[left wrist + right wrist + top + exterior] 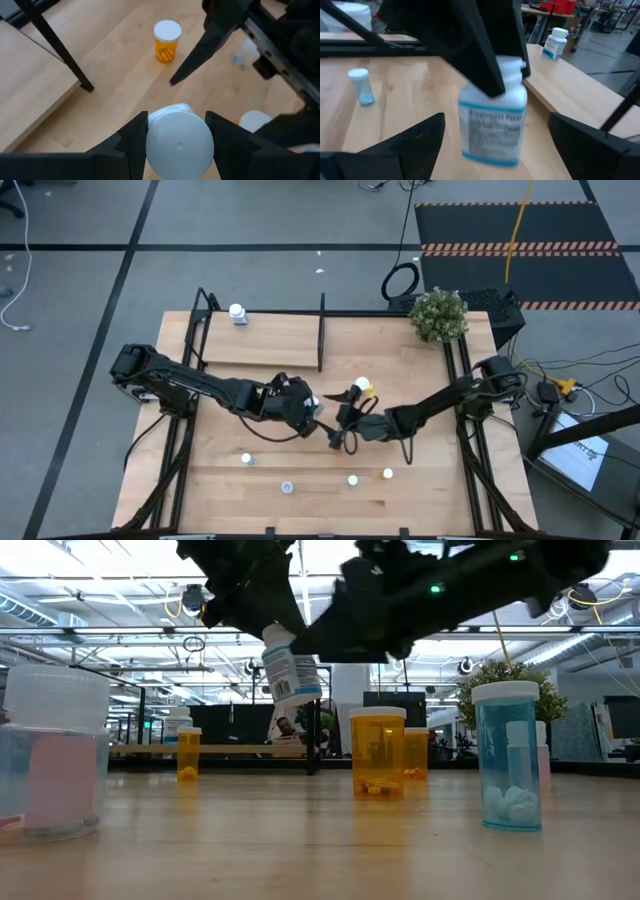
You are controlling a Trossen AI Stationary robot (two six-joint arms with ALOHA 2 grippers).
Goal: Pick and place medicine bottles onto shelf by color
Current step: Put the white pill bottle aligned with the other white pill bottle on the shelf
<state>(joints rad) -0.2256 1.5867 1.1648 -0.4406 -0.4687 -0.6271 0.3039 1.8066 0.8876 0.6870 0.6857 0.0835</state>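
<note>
Wooden bench (300, 470) carries scattered bottles; near its middle a white bottle (291, 668) is held lifted and tilted, clamped by the left end effector (312, 406). Facing it, the right end effector (340, 420) is spread wide, apparently for a handover toward the shelf (270, 340), where one white bottle (237, 312) is already stood.

Table (420, 370): we see pale wood planks, smooth, with a soft satin sheen in the low view.
Shelf (260, 338): we see the same light wood, matt; its posts look like thin black metal.
White bottle (492, 125): we read it as glossy white plastic with a printed paper label edged in blue.
Orange bottle (378, 752): we see clear amber plastic, shiny, under a smooth white cap.
Blue bottle (508, 756): we see translucent pale blue plastic, glossy, with a white cap.
Left fingers (131, 137): we see dark matt plastic.
Floor (80, 300): we see grey, matt.
</note>
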